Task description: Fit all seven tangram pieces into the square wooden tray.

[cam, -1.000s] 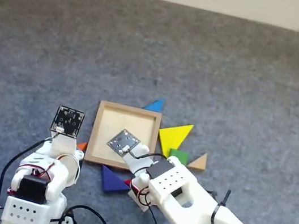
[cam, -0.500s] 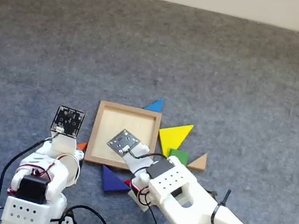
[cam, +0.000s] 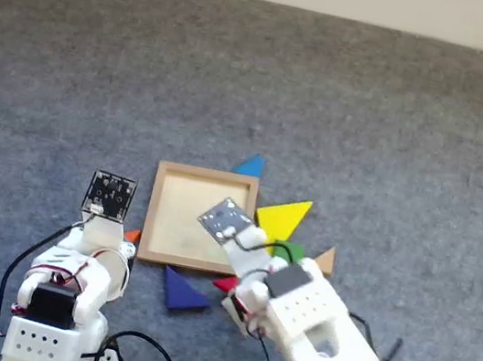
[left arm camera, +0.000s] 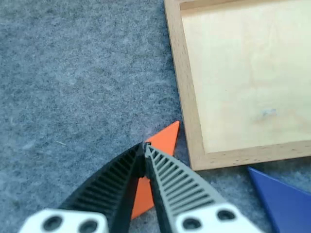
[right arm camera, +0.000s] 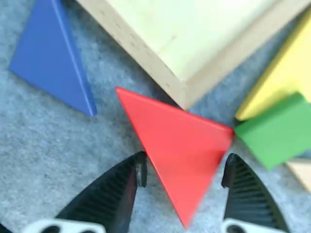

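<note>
The square wooden tray [cam: 154, 212] lies in front of both arms with nothing inside. My right gripper [right arm camera: 184, 171] is open, its fingers [right arm camera: 125, 190] standing on either side of the red triangle [right arm camera: 177, 143], which lies just off the tray's corner [right arm camera: 146, 58]. My left gripper [left arm camera: 145, 147] is shut, its tips meeting over the small orange parallelogram [left arm camera: 163, 137] beside the tray's rim [left arm camera: 183, 102]. A dark blue triangle [cam: 181, 291] rests near the tray's front edge. The yellow triangle [cam: 282, 217], green piece [cam: 291, 252], tan triangle [cam: 323, 261] and light blue triangle [cam: 249, 166] lie around the tray's right side and far corner.
Grey carpet covers the whole table, with open room behind and to both sides of the tray. The two arm bases [cam: 53, 307] stand close to the front edge. The yellow [right arm camera: 277, 82] and green [right arm camera: 277, 133] pieces sit close to the red triangle.
The right arm's wrist has swung to the right and away from the tray's inside, so more of the red triangle shows. The tray shifted slightly. The left arm kept still.
</note>
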